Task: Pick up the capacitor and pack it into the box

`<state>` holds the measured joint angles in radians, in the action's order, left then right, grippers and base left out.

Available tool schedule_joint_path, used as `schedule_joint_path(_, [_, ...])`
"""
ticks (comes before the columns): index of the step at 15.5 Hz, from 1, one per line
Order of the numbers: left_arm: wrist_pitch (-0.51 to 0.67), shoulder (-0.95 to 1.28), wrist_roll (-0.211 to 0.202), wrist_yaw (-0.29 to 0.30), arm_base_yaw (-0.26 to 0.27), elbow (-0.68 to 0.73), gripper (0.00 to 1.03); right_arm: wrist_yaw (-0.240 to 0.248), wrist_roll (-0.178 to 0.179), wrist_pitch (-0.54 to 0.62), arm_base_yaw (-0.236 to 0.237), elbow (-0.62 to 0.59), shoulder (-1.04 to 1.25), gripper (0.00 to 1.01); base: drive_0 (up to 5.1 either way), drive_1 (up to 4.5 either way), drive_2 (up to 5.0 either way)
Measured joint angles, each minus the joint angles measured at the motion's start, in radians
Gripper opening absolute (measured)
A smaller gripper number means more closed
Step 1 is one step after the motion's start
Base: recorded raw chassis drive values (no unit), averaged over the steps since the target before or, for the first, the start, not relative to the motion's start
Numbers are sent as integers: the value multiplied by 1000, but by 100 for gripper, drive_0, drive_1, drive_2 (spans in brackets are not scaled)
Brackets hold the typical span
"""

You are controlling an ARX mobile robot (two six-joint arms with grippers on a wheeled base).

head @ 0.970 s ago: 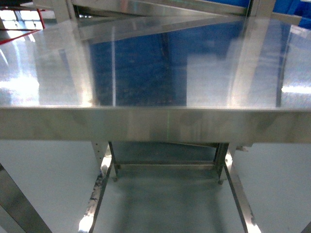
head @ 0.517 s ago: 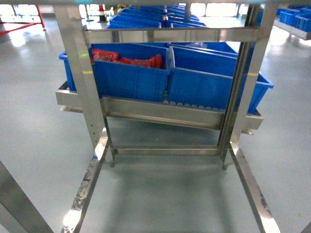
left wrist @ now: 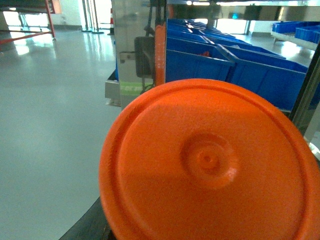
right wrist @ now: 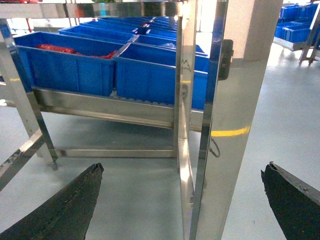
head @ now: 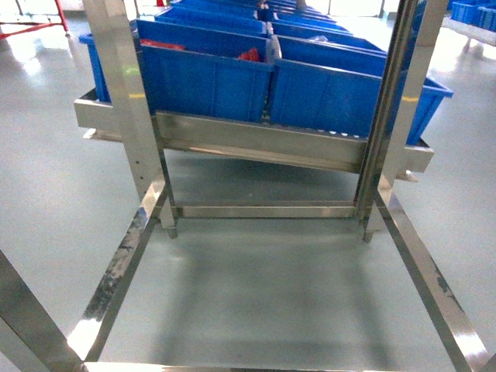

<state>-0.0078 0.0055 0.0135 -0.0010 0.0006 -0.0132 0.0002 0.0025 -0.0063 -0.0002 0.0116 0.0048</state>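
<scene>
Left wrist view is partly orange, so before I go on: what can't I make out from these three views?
- Left wrist: an orange disc fills the centre and lower right of the frame; left gripper and whatever lies behind are hidden.
- Head: neither gripper shows; capacitor and pink box absent from every view.
- Blue bins: walls hide their contents except red tips.
- Right gripper: open; only finger tips show, cut by the bottom edge.

All views toward blue bins (head: 310, 93)

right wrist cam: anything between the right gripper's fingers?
No, the right gripper is open, with only the steel rack post and grey floor showing beyond its two dark fingers.
</scene>
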Motion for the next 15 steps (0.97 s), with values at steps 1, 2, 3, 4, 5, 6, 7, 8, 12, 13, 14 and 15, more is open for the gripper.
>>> schedule_joint_path(1, [0,0,0,0,0,0,45,0,0,0,0,0,0,98,0,0,0])
schedule_joint_path(2, [0,0,0,0,0,0,45,0,0,1,0,0,0,98,0,0,0])
schedule_joint_path(3, [0,0,0,0,0,0,45,0,0,1,0,0,0,98,0,0,0])
schedule_joint_path(4, [0,0,0,0,0,0,45,0,0,1,0,0,0,98,0,0,0])
schedule_joint_path(5, [0,0,0,0,0,0,45,0,0,1,0,0,0,98,0,0,0])
schedule_joint_path(6, [0,0,0,0,0,0,45,0,0,2,0,0,0,98,-502,239,239])
schedule_joint_path(7, [0,0,0,2,0,0,45,1,0,3,0,0,0,98,-502,239,239])
schedule_joint_path(8, [0,0,0,1,0,0,45,1,0,2,0,0,0,98,-502,239,239])
schedule_joint_path(12, [3,0,-1,3,0,0,45,1,0,1,0,0,0,98,-502,240,240])
schedule_joint_path(13, [2,0,-1,0,0,0,45,1,0,4,0,0,0,98,-502,244,244])
schedule_joint_path(14, [2,0,-1,0,0,0,45,0,0,4,0,0,0,98,-502,244,244])
schedule_joint_path(15, [0,0,-1,2,0,0,45,1,0,3,0,0,0,98,-503,243,243])
